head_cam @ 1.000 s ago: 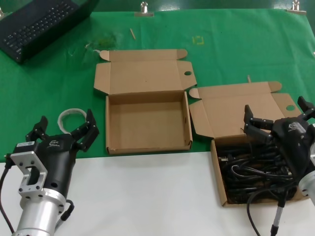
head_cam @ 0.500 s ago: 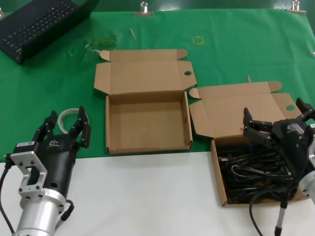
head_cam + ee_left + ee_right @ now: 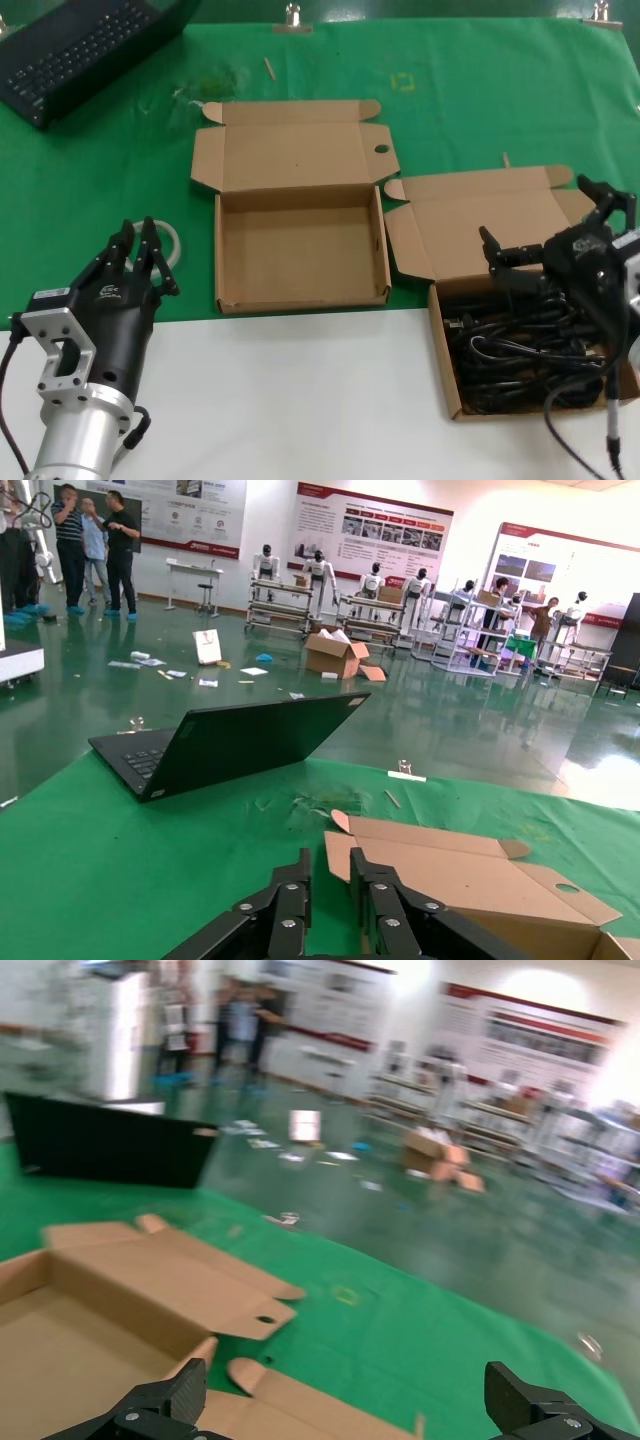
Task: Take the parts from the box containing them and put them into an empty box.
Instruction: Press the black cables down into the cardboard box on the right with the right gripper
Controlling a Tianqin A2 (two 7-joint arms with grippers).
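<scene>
Brown corrugated cardboard forms the empty box, a shallow rectangular tray with its hinged lid folded back flat on the green cloth. To the right of the empty box and touching its lid flap sits the box containing them, its tray filled with the parts, thin glossy black cords in a tangled looped heap. The right gripper hovers over that heap with its black fingers spread wide, while the left gripper, left of the empty box, has its fingers nearly closed above a whitish ring of tubing.
</scene>
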